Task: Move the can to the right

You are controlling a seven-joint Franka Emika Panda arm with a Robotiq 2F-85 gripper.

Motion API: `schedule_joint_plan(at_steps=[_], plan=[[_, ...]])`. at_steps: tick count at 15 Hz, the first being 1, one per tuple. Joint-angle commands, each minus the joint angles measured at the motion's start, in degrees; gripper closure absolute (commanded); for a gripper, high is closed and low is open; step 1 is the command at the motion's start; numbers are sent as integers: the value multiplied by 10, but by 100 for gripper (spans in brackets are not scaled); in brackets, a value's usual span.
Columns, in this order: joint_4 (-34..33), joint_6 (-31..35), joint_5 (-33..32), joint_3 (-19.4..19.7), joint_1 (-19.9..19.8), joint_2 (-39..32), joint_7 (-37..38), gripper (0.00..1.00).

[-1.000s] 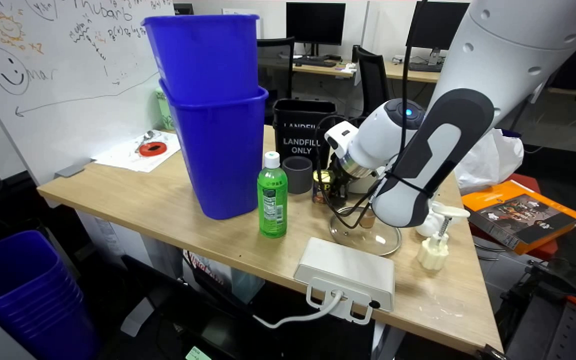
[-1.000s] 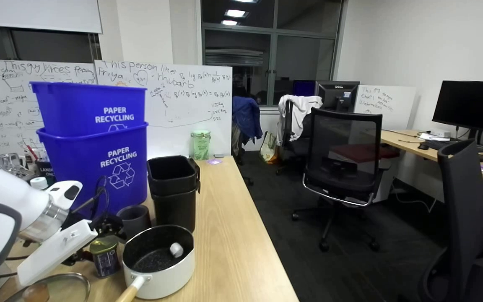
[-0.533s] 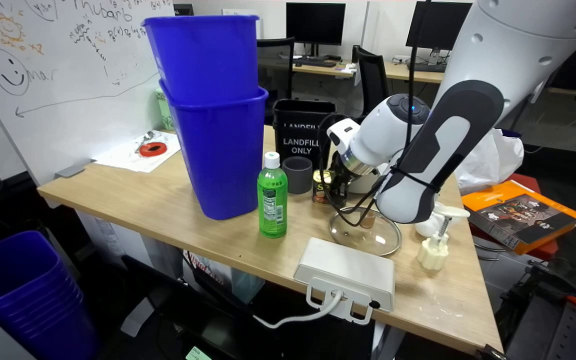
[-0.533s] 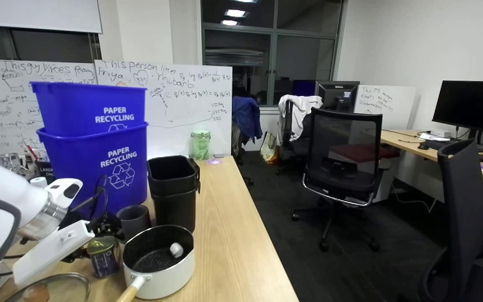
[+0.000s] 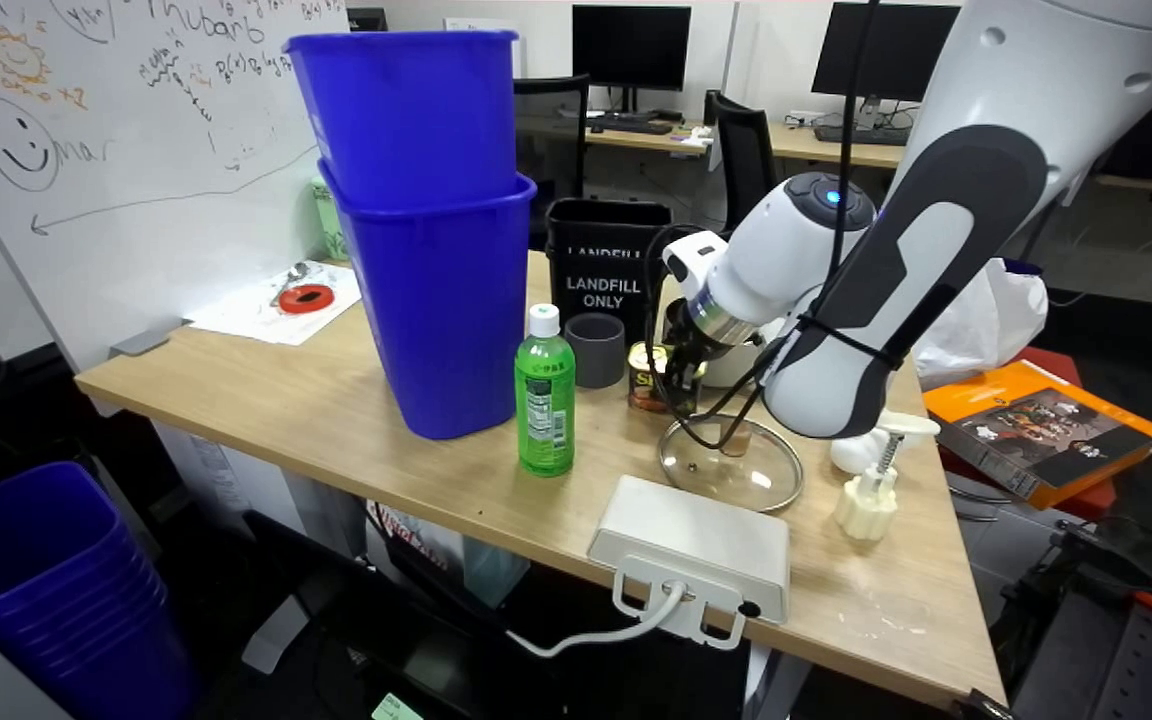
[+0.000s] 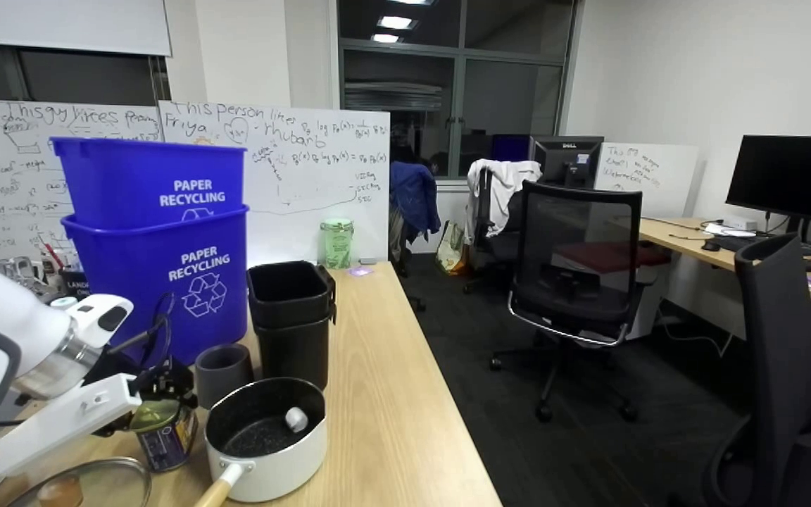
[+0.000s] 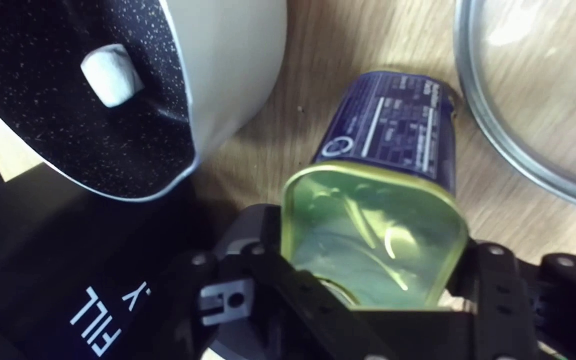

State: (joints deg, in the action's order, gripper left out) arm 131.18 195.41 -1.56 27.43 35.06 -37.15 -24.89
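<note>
The can (image 5: 644,390) is a squat tin with rounded corners, a dark blue label with yellow lettering and a yellow-green lid. It also shows in an exterior view (image 6: 166,442) and in the wrist view (image 7: 388,130). My gripper (image 7: 368,250) has one finger against each side of the can near its lid and is closing on it. The gripper also shows in an exterior view (image 5: 686,365), where its fingers partly hide the can. The can looks slightly tilted. Its base touches the table.
A white pot (image 6: 275,468) and a dark grey cup (image 5: 596,350) stand close to the can. A glass lid (image 5: 731,480) lies in front of it. A green bottle (image 5: 545,410), blue bins (image 5: 436,300), a black bin (image 6: 293,345) and a white box (image 5: 696,540) are around.
The can has moved a little with my gripper, rightward and toward the glass lid, and has turned slightly. It now stands farther from the grey cup and the pot.
</note>
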Motion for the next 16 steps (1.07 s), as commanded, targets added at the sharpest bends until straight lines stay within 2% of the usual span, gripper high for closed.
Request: schedule_joint_plan(at_steps=[1,5,9,16], plan=[[23,-64,-13,-36,-31,32,36,55],[32,-109,-17,-72,-69,58,86,55],[33,-124,-14,-105,-104,61,140,55],[21,-116,1,-108,-112,50,212,55]])
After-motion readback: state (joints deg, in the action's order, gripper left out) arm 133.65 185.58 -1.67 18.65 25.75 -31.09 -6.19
